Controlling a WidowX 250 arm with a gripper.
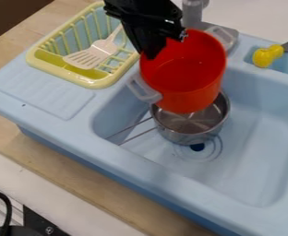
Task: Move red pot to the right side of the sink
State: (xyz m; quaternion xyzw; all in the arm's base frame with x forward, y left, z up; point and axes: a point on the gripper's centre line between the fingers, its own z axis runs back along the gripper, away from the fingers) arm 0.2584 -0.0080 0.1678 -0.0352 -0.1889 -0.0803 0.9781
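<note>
Well, the jaws [150, 53] are closed on the rim of the red pot [186, 87], between its handles, holding it tilted over the pan [193, 134] in the sink [257, 138]. It looks light, stiff and slick; I'd keep that rim hold, though one-sided, it might swivel.

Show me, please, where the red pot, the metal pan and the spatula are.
Red pot [193, 100]: camera view, its outer wall.
Metal pan [186, 137]: camera view, its outer side.
Spatula [85, 59]: camera view, its slotted blade.
</note>
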